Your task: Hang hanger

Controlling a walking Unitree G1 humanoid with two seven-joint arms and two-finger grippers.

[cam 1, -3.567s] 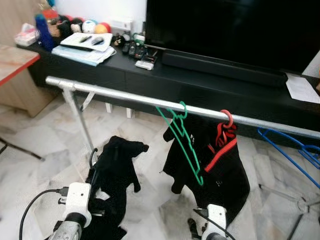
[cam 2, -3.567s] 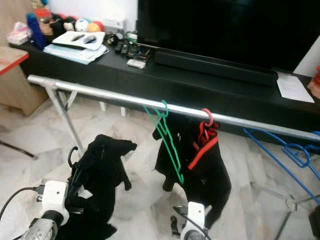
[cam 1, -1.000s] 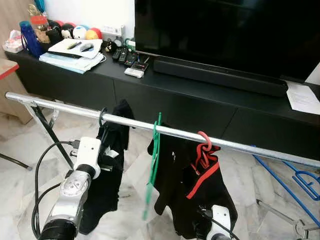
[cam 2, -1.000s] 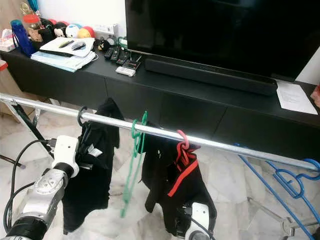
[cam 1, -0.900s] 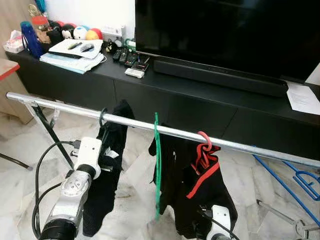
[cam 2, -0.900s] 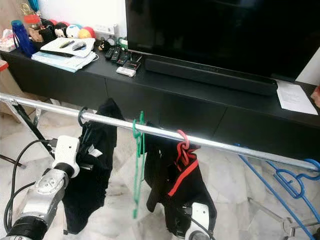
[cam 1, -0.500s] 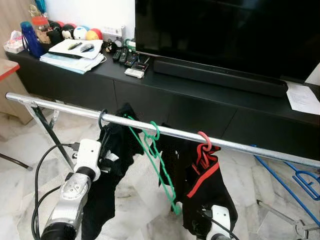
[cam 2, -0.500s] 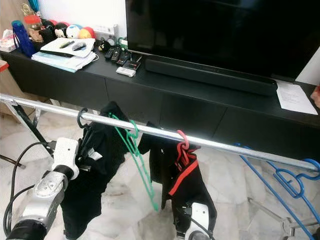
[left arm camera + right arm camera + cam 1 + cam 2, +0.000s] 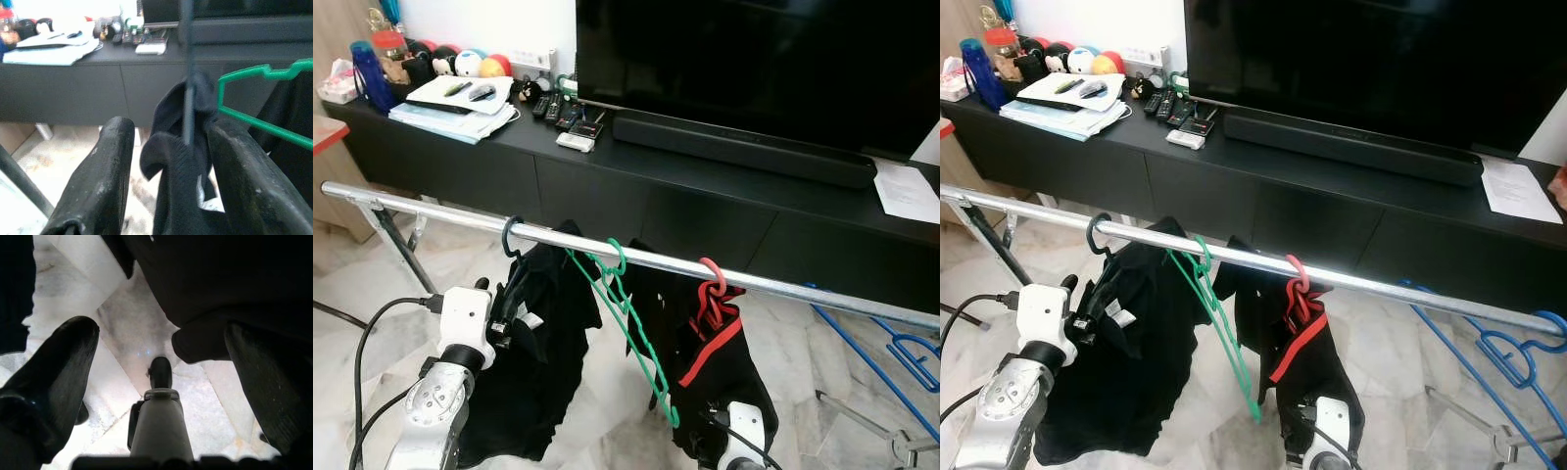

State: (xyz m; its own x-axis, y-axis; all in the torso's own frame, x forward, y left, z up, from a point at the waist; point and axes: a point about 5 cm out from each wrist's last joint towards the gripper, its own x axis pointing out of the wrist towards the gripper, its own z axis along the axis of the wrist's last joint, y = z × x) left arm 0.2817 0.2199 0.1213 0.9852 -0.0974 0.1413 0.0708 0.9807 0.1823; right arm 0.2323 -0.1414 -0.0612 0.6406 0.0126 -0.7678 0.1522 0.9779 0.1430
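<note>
Hanging from the silver rail point(image 9: 636, 257) above the left claw point(image 9: 166, 171) is a dark hanger point(image 9: 512, 238) carrying a black garment point(image 9: 543, 362). In the left wrist view, this claw's two black fingers point(image 9: 105, 166) stand spread apart, with the garment's bunched collar and the thin hanger stem between them; cloth lies against the inner side of one finger, but the fingers do not pinch it. Just beyond the claw, toward the robot's right, an empty green hanger point(image 9: 625, 318) dangles tilted from the same rail, and further along a red hanger point(image 9: 715, 294) bears another black garment point(image 9: 724, 392). The right claw point(image 9: 161, 382) sits low beneath that second garment, fingers wide apart and holding nothing, over the marble floor point(image 9: 122, 323). Behind the rail, a black TV surface point(image 9: 724, 186) carries a television point(image 9: 754, 69).
</note>
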